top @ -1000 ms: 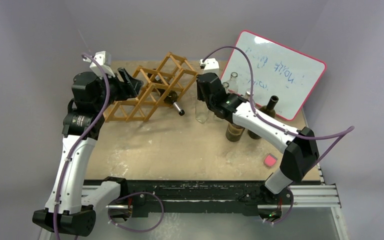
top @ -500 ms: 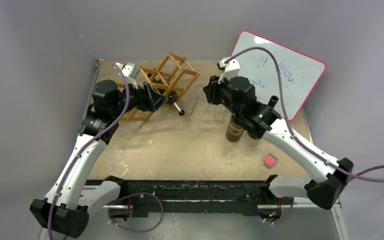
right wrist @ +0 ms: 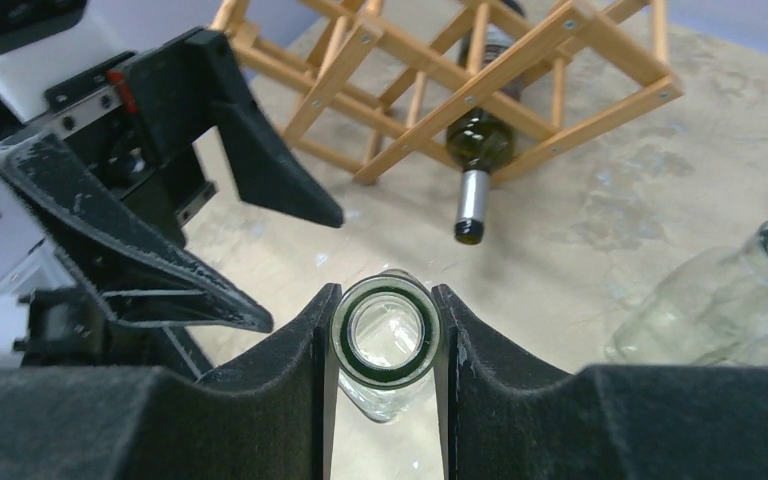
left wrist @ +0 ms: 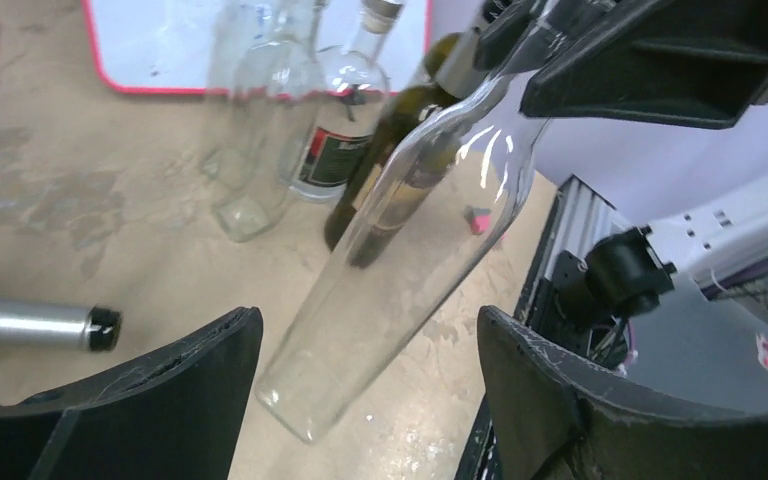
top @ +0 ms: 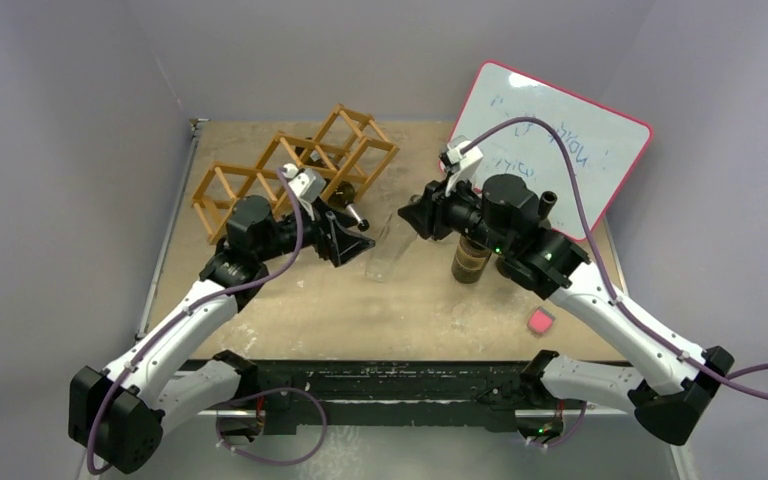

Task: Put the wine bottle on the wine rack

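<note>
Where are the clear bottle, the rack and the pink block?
clear bottle (left wrist: 400,260), left wrist view, on its glass body.
rack (right wrist: 600,128), right wrist view, on a wooden slat.
pink block (top: 539,321), top view, on its middle.

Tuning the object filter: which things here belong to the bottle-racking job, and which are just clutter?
Job: clear bottle, tilted, neck in the shut right tool; open left tool near its base; wine rack.
Clutter: dark bottle already in the rack; standing bottles; whiteboard; pink object.
</note>
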Action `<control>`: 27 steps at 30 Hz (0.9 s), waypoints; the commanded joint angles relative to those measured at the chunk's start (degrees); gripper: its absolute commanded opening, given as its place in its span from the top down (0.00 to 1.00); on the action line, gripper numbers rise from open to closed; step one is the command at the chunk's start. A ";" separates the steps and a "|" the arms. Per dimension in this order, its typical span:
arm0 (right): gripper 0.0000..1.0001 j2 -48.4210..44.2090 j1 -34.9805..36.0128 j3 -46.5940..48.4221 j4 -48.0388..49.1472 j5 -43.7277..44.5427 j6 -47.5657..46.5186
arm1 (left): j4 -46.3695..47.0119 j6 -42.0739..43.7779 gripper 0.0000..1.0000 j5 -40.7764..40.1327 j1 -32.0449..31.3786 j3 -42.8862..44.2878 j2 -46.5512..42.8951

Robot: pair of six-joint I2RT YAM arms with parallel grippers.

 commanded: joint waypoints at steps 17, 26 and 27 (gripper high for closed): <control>1.00 -9.38 -0.01 -2.90 11.51 -17.39 1.41 | 5.56 23.47 0.17 13.11 -8.00 -3.61 3.71; 1.00 -9.59 -0.03 -4.46 14.14 -19.49 2.33 | 7.81 22.84 0.21 15.99 -8.95 -3.81 3.58; 1.00 -9.57 -0.06 -4.59 14.26 -19.65 2.38 | 7.83 23.14 0.24 15.72 -9.04 -3.69 3.50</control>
